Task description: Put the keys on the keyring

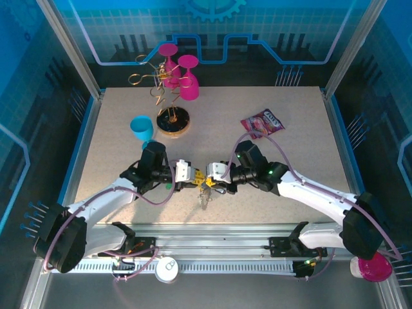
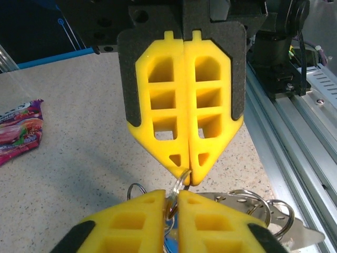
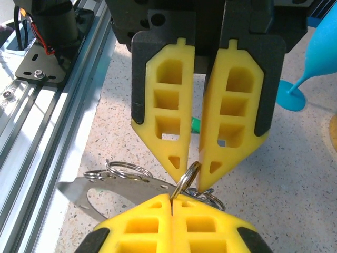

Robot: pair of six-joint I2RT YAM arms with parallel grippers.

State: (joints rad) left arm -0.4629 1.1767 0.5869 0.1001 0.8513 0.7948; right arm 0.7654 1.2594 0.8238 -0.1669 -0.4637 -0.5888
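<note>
The speckled beige table is seen from high behind. A small silver metal ring is shared, close-up, by both facing wrist views.

keyring: edge-on, lower arc swallowed between the pads of the right hand
keys: dangling bunch, too small to count
green bit: mostly behind the left hand, unidentifiable
blue cup: bowl cut by the frame edge
snack packet: cropped at left

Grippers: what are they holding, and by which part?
Only the right gripper pinches the thin metal ring by its wire: left gripper still closing around one end, right gripper on the opposite end.
</note>
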